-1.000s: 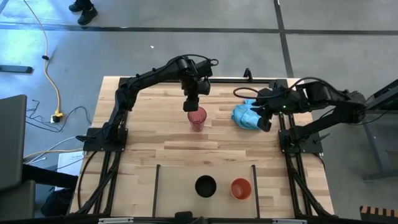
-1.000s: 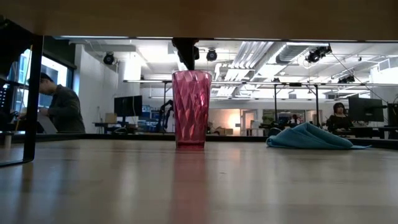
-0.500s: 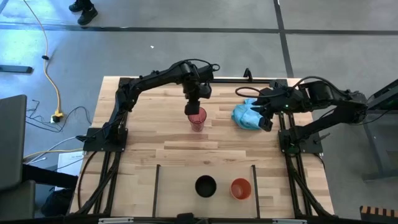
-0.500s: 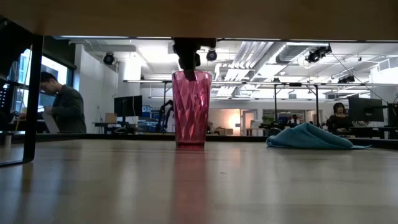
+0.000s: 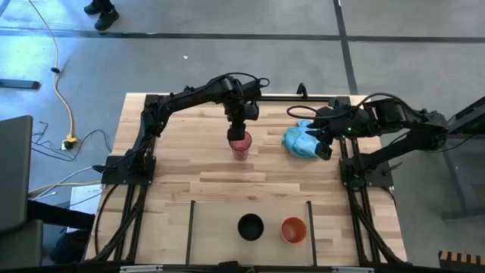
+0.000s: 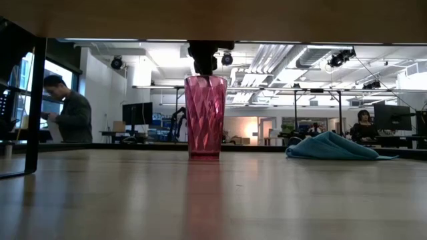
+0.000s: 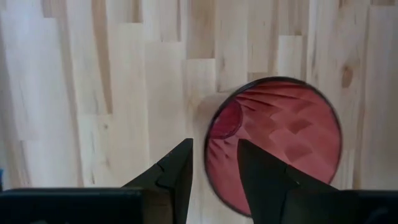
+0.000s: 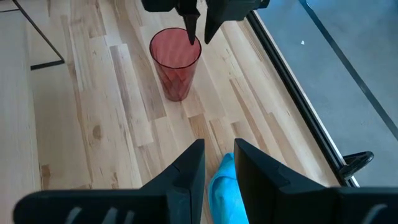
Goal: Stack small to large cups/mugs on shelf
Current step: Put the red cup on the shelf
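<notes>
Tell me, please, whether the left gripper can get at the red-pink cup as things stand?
Probably yes: the left gripper hangs open right above the red-pink cup, its fingers astride the rim, with nothing in between.

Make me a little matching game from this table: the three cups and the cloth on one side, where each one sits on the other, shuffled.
Things:
1. red-pink cup
2. black cup
3. orange cup
4. blue cloth

Places:
A. under the right gripper
B. middle bay of the shelf
C. rim straddled by the left gripper
D. on the shelf, right of the black cup

Pairs: 1-C, 2-B, 3-D, 4-A
</notes>
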